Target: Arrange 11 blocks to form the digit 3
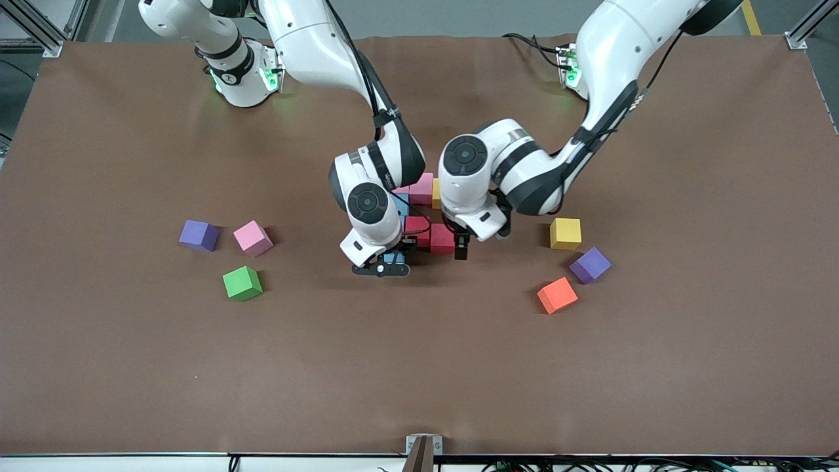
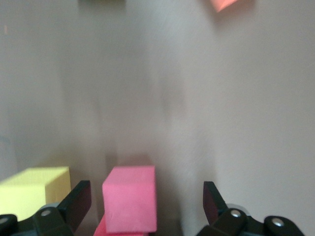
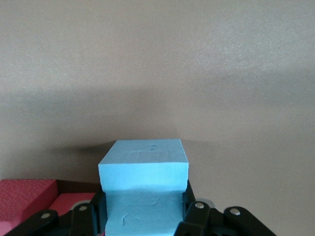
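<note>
Over the block cluster (image 1: 426, 219), left fingers (image 2: 78, 199) spread above red block (image 2: 130, 196), right fingers (image 3: 189, 209) clamping light blue block (image 3: 143, 167).

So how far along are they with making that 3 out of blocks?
A few cubes sit joined mid-table, partly hidden; the open left gripper is well above them. The right gripper holds a light blue cube. Six loose cubes remain, including green and orange.
</note>
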You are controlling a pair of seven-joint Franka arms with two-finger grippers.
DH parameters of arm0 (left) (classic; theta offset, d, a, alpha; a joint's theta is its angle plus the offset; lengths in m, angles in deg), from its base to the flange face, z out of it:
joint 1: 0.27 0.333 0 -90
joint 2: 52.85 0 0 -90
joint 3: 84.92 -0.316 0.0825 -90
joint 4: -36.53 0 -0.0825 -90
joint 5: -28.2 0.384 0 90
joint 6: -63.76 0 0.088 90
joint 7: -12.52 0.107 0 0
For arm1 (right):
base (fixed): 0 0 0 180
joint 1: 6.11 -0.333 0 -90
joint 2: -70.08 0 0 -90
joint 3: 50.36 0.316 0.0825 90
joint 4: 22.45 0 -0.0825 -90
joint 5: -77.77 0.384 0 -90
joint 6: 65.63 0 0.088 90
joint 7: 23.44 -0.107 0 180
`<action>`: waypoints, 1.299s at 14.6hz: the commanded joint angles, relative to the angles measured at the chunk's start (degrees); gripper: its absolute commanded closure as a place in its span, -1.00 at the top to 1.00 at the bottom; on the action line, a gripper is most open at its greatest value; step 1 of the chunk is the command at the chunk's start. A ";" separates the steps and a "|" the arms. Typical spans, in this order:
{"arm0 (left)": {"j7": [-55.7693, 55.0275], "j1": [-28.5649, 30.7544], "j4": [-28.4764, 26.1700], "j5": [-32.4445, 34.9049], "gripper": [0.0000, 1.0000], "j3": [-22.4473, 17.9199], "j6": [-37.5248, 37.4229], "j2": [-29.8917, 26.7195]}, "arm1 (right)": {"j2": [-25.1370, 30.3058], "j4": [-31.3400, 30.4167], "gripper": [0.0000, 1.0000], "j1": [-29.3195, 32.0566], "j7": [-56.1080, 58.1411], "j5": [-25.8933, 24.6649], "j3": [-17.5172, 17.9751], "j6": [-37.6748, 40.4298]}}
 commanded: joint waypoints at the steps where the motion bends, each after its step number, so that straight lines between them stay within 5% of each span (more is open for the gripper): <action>1: 10.94 4.78 -2.35 -2.32 1.00 0.35 -0.60 -4.22 | 1.53 -1.88 -0.95 -0.88 0.32 0.20 -0.19 0.07; 7: 30.12 14.98 0.10 -2.33 1.00 0.27 -0.60 -3.62 | 1.53 -1.88 -0.88 -0.88 0.32 0.20 -0.19 0.07; 8: 33.63 16.13 0.63 -2.24 1.00 0.27 -0.51 -2.83 | 1.53 -1.79 -0.62 -0.79 0.06 0.38 -0.19 0.24; 9: 37.93 17.27 1.07 -2.33 1.00 0.18 -0.51 -2.30 | 1.62 -1.70 0.98 -0.70 0.05 0.38 -0.28 1.20; 16: 66.85 21.94 1.69 -1.36 1.00 -0.17 0.28 2.88 | 1.71 0.14 1.00 -0.35 0.32 0.47 -1.33 4.11; 19: 68.56 22.03 1.60 -1.54 1.00 -0.26 0.97 4.38 | 1.71 0.41 1.00 -0.26 0.32 0.47 -1.51 4.20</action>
